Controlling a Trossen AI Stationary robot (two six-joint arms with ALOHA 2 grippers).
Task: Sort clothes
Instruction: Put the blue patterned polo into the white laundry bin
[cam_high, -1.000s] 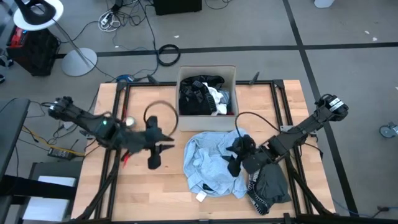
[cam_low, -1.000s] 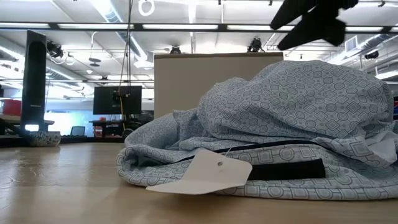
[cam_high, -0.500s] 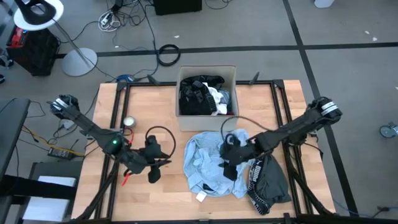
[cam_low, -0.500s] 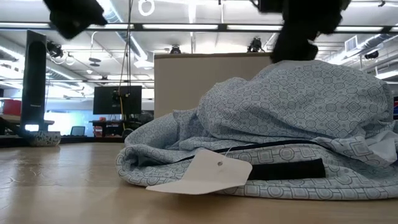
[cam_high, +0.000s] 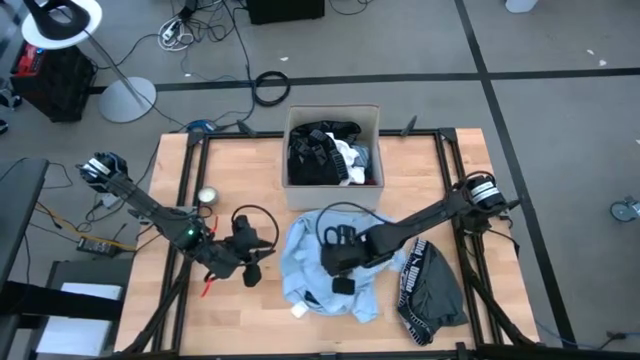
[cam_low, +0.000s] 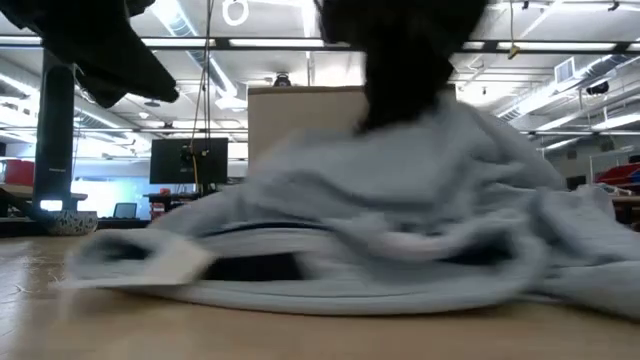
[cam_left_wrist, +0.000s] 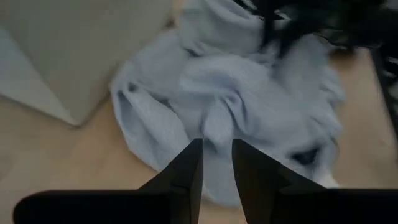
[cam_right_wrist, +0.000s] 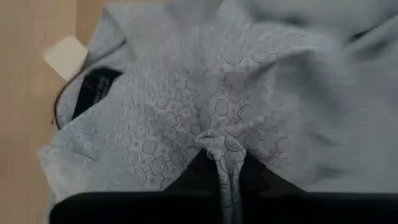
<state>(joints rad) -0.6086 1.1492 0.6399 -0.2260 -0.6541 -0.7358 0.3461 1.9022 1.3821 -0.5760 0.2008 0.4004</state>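
Observation:
A light blue shirt (cam_high: 315, 265) with a small geometric print lies crumpled on the table in front of the cardboard box (cam_high: 333, 113), its white tag (cam_high: 298, 310) toward the near edge. My right gripper (cam_high: 340, 278) is down on the shirt's middle and shut on it. My left gripper (cam_high: 252, 272) hovers just left of the shirt, open by a narrow gap, with nothing between its fingers (cam_left_wrist: 186, 171). A dark grey garment (cam_high: 432, 292) with white lettering lies at the near right. Black and white clothes (cam_high: 325, 155) fill the box. My right gripper pinches a raised fold of the printed cloth (cam_right_wrist: 217, 144) between its two fingers, near the shirt's middle. The fingers come from above, slanting down. The rest of the shirt (cam_right_wrist: 155, 112) lies spread on the table around the hold.
The box stands at the table's far middle. A small round silver object (cam_high: 208, 196) sits on the table left of it. Bare wood (cam_high: 240, 175) shows at the far left and at the far right (cam_high: 430, 180). Black frame rails run along the table's sides.
My right gripper has swung toward the table's left across the shirt, sunk onto it and shut on a fold. The shirt has slid toward the left with it, tag included. My left gripper has come down and toward the near edge, beside the shirt.

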